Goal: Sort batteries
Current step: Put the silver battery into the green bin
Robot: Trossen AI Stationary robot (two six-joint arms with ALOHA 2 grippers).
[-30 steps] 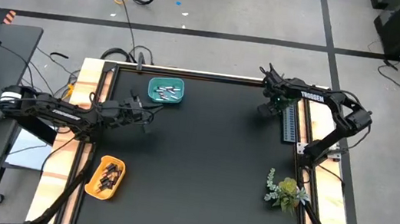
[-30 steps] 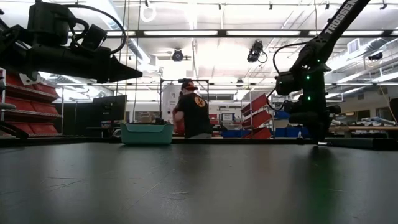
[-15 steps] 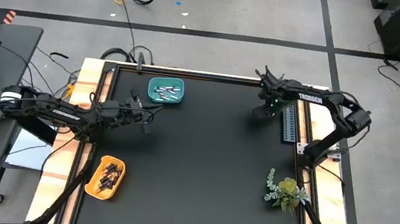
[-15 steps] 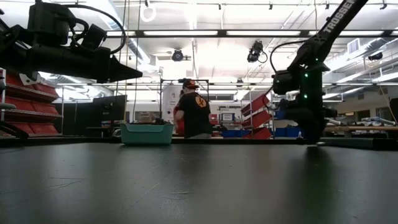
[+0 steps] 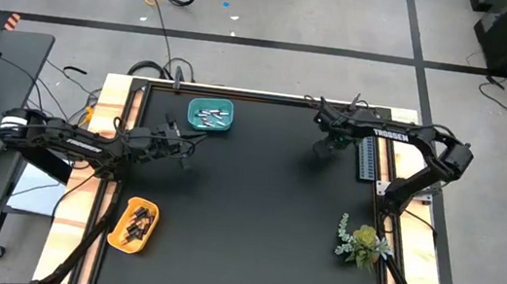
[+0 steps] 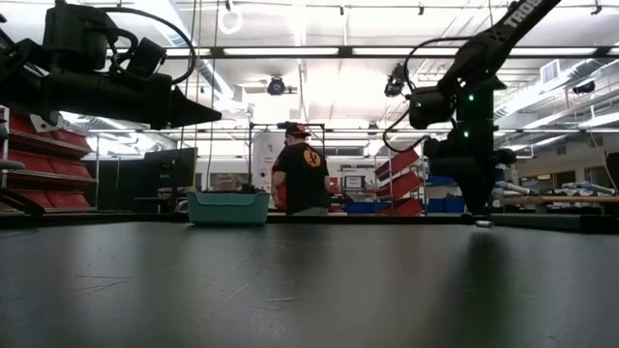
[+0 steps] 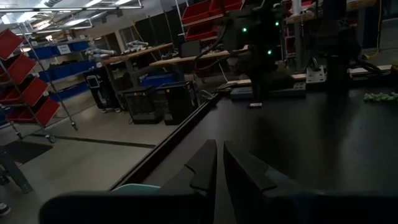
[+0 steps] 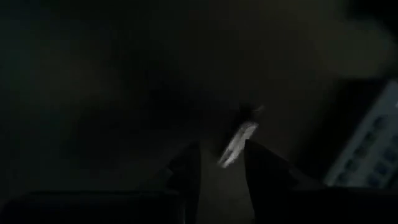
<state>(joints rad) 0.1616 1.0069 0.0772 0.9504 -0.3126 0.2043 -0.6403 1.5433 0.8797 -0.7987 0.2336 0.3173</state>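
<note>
On the table's left side the left gripper (image 5: 185, 156) hangs over the black mat (image 5: 253, 220), below and a little left of the teal bin. Its 2 fingers (image 7: 205, 163) are pressed together with only a thin slit between them, and nothing sits in that slit. In the low view the same arm shows as a dark wedge pointing inward above the surface.

Near the table's lower left corner the yellow bin (image 5: 134, 224) holds a cluster of dark batteries (image 5: 137, 223). Farther up, by the top edge, the teal bin (image 5: 210, 116) holds several whitish-silver batteries (image 5: 208, 113). In the low view this bin (image 6: 228, 208) stands at the far edge of the mat, with a person (image 6: 302, 174) in a dark shirt in the room behind it.

Toward the right, the right gripper (image 5: 319, 149) is over the mat, just beside the grey ribbed strip (image 5: 366, 157) that lies along the table's right edge. Its fingers (image 8: 188, 165) stand partly apart, and a slim whitish-silver battery (image 8: 237, 142) lies tilted between their tips. Whether the pads actually press on it cannot be told, nor whether it is lifted clear of the mat.

A small green plant (image 5: 361, 242) sits near the right edge, well below the strip.
</note>
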